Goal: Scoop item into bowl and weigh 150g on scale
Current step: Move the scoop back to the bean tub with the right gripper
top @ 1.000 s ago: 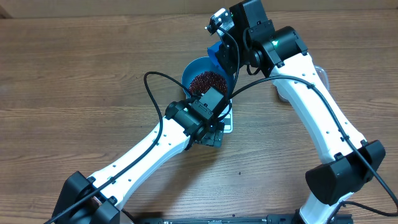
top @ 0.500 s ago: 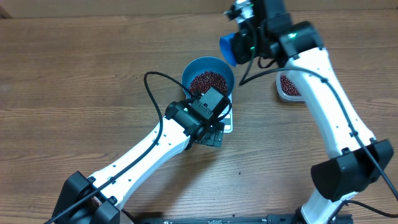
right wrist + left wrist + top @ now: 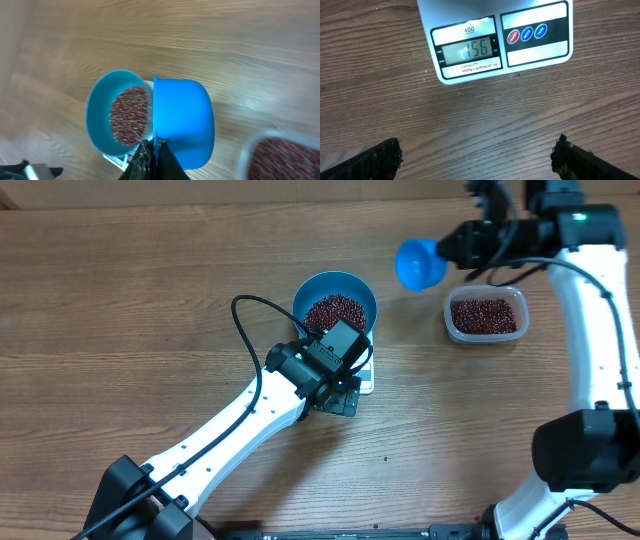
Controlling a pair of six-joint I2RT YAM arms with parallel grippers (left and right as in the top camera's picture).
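Observation:
The blue bowl [image 3: 335,285] stands on the white scale [image 3: 367,377], and a heap of red-brown beans [image 3: 335,310] lies in it. In the left wrist view the scale [image 3: 535,50] has a lit display reading 156. My left gripper [image 3: 477,160] hangs open over bare wood just in front of the scale, with nothing between its fingers [image 3: 377,160]. To the right of the bowl, my right gripper [image 3: 155,145] is shut on the handle of a small blue scoop [image 3: 420,263], held in the air. The right wrist view shows the bowl [image 3: 97,107] beside the scoop [image 3: 182,120].
A clear plastic tub [image 3: 485,333] with more beans [image 3: 485,314] sits at the right, just below the scoop. My left arm [image 3: 230,430] lies diagonally across the table's front half. Black cables loop to the left of the bowl.
My right arm has swung the scoop from over the bowl's far rim to the right, near the tub, which now shows in full. The left arm has stayed still.

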